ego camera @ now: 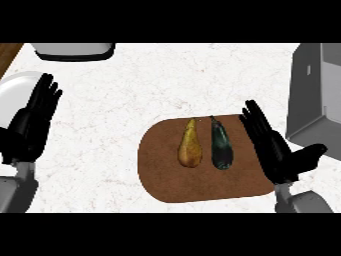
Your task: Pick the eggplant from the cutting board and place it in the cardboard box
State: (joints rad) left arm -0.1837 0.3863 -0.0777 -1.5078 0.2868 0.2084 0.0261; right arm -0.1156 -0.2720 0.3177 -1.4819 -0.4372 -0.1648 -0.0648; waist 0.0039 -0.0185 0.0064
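Hovering my right hand [276, 150] fingers straight beside the eggplant [222, 148] on the cutting board [202, 187], grey box [324, 95] at right, left hand [33, 120] resting open

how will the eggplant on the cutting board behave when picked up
The eggplant looks long and rounded, so it may roll on the flat cutting board. Its glossy skin may slip. It probably stays stiff when lifted.

Hidden and cut-off parts

The grey box [326, 100] is being cut off at the right edge; the cutting board [165, 165] is being partly covered by the right hand [276, 150]; a white object [75, 50] is being cropped above.
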